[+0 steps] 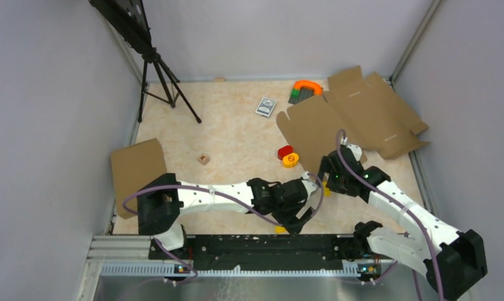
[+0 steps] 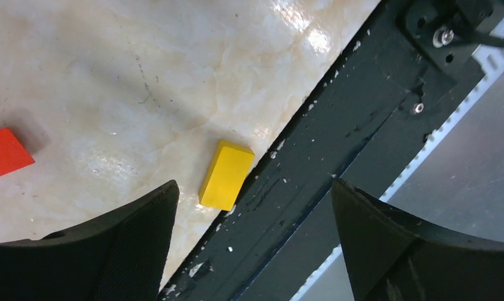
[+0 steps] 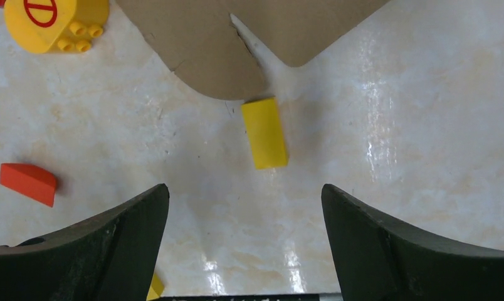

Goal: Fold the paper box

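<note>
The paper box is a flat, unfolded brown cardboard blank [image 1: 356, 116] lying at the back right of the table. Its near flap edge shows at the top of the right wrist view [image 3: 205, 37]. My right gripper [image 1: 329, 177] hovers just in front of that flap, open and empty [image 3: 244, 188], with a small yellow block [image 3: 264, 133] on the table ahead of it. My left gripper [image 1: 304, 213] is open and empty [image 2: 254, 185] low over the table's near edge, beside another yellow block [image 2: 226, 174] that lies against the black rail [image 2: 362, 125].
A second cardboard sheet [image 1: 136, 166] lies at the left edge. A red and yellow toy pair [image 1: 288, 155], a card deck [image 1: 266, 106], an orange-and-green toy [image 1: 306, 89] and a small wooden cube [image 1: 204, 159] lie on the table. A red wedge [image 3: 29, 182] lies near the grippers. A tripod [image 1: 158, 69] stands back left.
</note>
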